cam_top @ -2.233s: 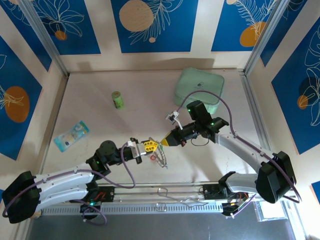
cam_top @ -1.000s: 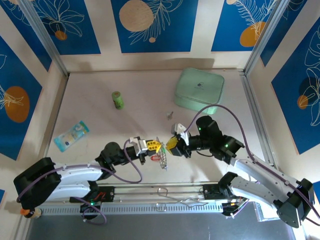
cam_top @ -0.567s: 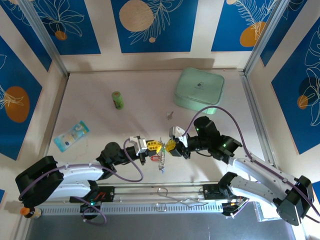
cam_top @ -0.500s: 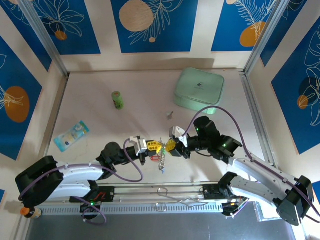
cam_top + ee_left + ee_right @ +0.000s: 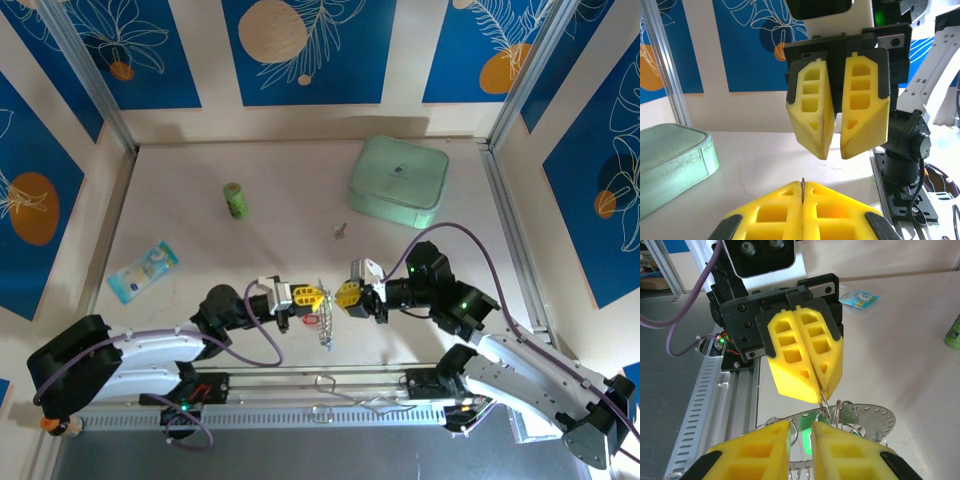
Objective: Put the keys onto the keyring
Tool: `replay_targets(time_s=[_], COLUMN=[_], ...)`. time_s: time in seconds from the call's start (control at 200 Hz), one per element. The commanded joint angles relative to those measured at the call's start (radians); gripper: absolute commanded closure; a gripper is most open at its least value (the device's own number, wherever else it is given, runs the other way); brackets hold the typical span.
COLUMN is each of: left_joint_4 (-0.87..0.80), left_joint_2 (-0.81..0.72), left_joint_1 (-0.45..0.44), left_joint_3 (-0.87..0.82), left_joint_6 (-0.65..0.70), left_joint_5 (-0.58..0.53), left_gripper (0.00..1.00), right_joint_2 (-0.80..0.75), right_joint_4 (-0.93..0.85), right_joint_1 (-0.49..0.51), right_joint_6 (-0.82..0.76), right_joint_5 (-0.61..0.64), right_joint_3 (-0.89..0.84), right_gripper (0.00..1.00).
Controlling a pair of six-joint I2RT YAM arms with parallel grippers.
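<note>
We look down on a pale worktop [image 5: 180, 190] walled with blue patterned panels. Near its front edge the two arms meet almost tip to tip.

The left tool [image 5: 318, 297] has its yellow fingers pressed flat together. In the right wrist view, a thin wire loop of the keyring [image 5: 323, 328] is pinched at their very tips. The silvery ring hangs down from that grip, below and between the two tools. A red tag [image 5: 309, 321] shows just to its left from above. A green tag [image 5: 807, 440] shows low beside the ring in the right wrist view. We cannot tell whether these keys are threaded on the ring.

The right tool [image 5: 835, 152] faces the left one, just beside it. Its fingers stand a narrow slit apart, with nothing between them in the left wrist view.

One loose key [image 5: 340, 231] lies flat on the worktop, well behind the tools and short of the mint-green box [image 5: 398, 181]. A green bottle [image 5: 235, 200] stands upright at the back left. A blue packet [image 5: 143, 270] lies near the left wall.
</note>
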Motion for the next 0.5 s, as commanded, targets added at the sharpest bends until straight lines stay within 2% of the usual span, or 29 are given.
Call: replay_targets(time_s=[0.0, 0.24, 0.495], left_joint_4=[0.047, 0.054, 0.056], left_joint_2=[-0.023, -0.017, -0.011], left_joint_1=[-0.007, -0.007, -0.007], left_joint_3=[0.019, 0.019, 0.025], left_joint_6=[0.025, 0.018, 0.016], left_joint_5=[0.048, 0.056, 0.073], left_gripper=[1.0, 1.0, 1.0], right_joint_2=[0.013, 0.042, 0.079], right_joint_4=[0.007, -0.005, -0.004], right_joint_1=[0.012, 0.019, 0.027], right_joint_6=[0.013, -0.011, -0.023], right_joint_5=[-0.061, 0.008, 0.018], right_joint_3=[0.002, 0.005, 0.021], right_gripper=[0.82, 0.8, 0.77])
